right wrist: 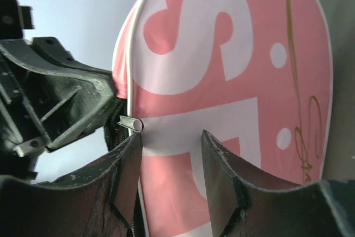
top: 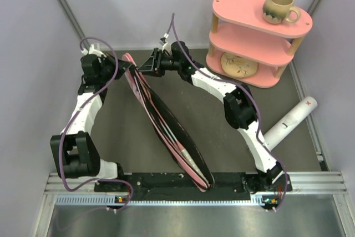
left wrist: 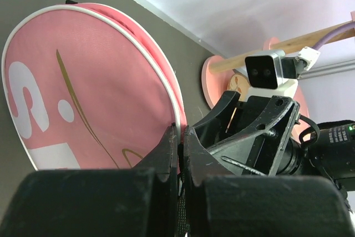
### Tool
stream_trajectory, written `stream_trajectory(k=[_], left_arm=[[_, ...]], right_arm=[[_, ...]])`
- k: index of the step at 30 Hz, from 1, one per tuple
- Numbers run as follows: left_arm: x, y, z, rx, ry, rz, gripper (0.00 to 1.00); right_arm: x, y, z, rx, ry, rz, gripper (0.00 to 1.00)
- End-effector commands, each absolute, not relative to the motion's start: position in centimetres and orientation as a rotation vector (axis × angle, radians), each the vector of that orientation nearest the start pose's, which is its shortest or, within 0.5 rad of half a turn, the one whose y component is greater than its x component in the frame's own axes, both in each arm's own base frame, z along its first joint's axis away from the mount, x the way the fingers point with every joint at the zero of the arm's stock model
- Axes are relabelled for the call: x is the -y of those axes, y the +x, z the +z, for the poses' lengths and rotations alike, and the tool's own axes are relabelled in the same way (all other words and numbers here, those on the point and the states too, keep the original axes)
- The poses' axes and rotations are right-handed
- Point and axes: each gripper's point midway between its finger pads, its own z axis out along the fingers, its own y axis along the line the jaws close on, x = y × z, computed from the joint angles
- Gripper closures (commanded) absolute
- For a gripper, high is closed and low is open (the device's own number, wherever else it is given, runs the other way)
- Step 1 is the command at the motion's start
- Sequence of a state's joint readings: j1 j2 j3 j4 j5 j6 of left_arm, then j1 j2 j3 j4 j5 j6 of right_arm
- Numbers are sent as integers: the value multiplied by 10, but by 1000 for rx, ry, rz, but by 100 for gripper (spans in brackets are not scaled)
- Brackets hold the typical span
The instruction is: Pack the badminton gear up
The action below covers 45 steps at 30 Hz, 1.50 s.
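The pink racket-shaped bag [top: 166, 129] stands on its edge, running diagonally from the far left to the near middle. Its open top seam shows black lining and thin pink strips; I cannot tell if these are rackets. My left gripper [top: 126, 66] is shut on the bag's rim at its far round end [left wrist: 180, 131]. The bag's printed face [left wrist: 83, 92] fills much of the left half of that view. My right gripper [top: 147, 62] is open just beside it, with the bag's face [right wrist: 233, 81] between its jaws [right wrist: 169, 137] and the metal zipper pull [right wrist: 131, 122] at its left fingertip. The white tube [top: 291, 117] lies at the right. No shuttlecocks show.
A pink three-tier shelf [top: 252, 43] stands at the back right with a beige mug [top: 280, 8] on top and a round plate on its bottom tier. Grey walls close in on the left, back and right. The arm bases sit on the near rail.
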<state>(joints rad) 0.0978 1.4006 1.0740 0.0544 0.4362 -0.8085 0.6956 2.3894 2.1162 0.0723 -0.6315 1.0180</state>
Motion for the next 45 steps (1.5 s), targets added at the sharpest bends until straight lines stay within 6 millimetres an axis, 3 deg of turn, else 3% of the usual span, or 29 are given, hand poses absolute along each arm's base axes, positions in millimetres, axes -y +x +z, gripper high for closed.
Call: stream_trajectory(k=[1, 7, 12, 18, 19, 21, 30, 33, 39, 45], left_arm=[[70, 431, 300, -1746, -433, -959, 100], [69, 430, 299, -1747, -432, -948, 100], [66, 430, 298, -1750, -439, -938, 100], [66, 432, 298, -1755, -439, -945, 100], [66, 432, 298, -1754, -440, -946, 100], [65, 432, 296, -1757, -443, -943, 100], [65, 433, 298, -1756, -437, -948, 100], [68, 432, 297, -1762, -430, -968, 100], [70, 429, 293, -1767, -431, -982, 100], [71, 430, 292, -1766, -432, -995, 100]], right_arm=[[-528, 406, 290, -1886, -267, 1919, 54], [-519, 407, 295, -1873, -228, 1910, 45], [-511, 404, 299, -1858, -196, 1935, 45], [-505, 396, 309, -1809, -220, 1958, 54], [-506, 395, 310, -1807, -220, 1971, 65], [-505, 392, 317, -1769, -238, 2002, 70], [-502, 391, 320, -1754, -200, 2039, 52], [-507, 395, 318, -1781, -200, 2053, 52], [-513, 398, 316, -1795, -161, 2116, 67], [-515, 400, 315, -1805, -150, 2117, 67]])
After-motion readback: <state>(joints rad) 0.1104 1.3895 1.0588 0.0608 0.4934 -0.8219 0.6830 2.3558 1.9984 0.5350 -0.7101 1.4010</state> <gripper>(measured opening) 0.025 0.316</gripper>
